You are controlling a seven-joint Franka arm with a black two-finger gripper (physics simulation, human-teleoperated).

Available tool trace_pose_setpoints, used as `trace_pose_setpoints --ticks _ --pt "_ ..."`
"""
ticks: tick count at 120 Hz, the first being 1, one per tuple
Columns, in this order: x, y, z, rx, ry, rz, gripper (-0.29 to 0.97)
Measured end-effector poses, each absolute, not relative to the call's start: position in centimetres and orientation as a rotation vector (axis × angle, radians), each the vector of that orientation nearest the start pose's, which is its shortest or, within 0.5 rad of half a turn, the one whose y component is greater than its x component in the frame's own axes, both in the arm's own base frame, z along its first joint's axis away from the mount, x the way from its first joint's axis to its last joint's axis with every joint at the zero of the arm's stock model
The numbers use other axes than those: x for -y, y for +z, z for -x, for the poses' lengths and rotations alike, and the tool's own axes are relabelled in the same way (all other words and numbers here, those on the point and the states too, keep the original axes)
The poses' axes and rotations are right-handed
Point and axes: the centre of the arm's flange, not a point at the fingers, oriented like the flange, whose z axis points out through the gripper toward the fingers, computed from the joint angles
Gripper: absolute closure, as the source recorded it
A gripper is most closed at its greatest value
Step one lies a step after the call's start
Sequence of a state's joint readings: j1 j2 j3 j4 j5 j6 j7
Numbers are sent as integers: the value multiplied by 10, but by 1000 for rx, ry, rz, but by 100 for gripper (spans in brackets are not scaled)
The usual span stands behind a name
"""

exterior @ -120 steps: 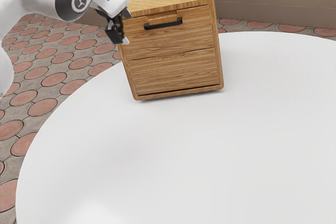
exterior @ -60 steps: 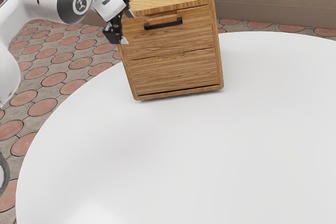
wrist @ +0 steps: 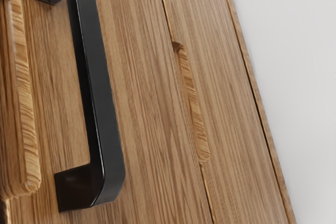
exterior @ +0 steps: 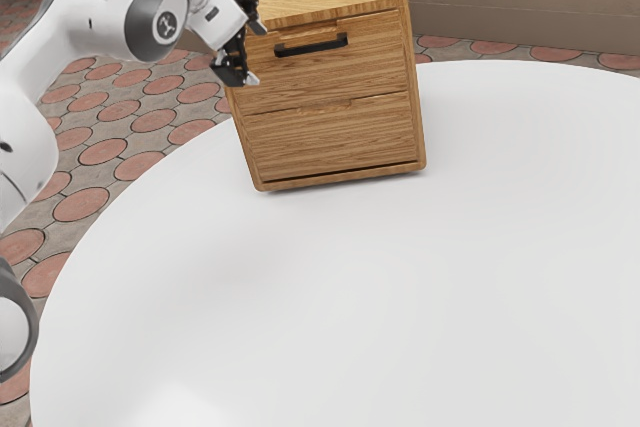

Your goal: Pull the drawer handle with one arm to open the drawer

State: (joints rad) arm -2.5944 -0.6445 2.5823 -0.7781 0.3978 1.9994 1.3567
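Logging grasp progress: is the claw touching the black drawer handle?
No, the claw hangs at the front corner of the cabinet, apart from the black handle, on the exterior view's left.

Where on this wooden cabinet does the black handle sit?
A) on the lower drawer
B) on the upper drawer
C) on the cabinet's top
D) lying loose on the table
B: the black handle is fixed across the front of the upper drawer, while the lower drawer carries no such bar.
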Motion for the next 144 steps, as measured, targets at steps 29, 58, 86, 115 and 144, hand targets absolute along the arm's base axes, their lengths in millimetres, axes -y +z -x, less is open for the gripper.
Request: trace_pose_setpoints --ticks 29,58,86,115,144 --pt "-196 664 -719 -1457 -616 2164 1" --pt "-161 666 -727 -1485 -658 2158 1" --pt "-155 664 -732 -1444 -691 2175 1" --pt "-168 654 -739 -1348 -751 2210 0" --pt "-167 650 -743 -1299 -781 2241 0"
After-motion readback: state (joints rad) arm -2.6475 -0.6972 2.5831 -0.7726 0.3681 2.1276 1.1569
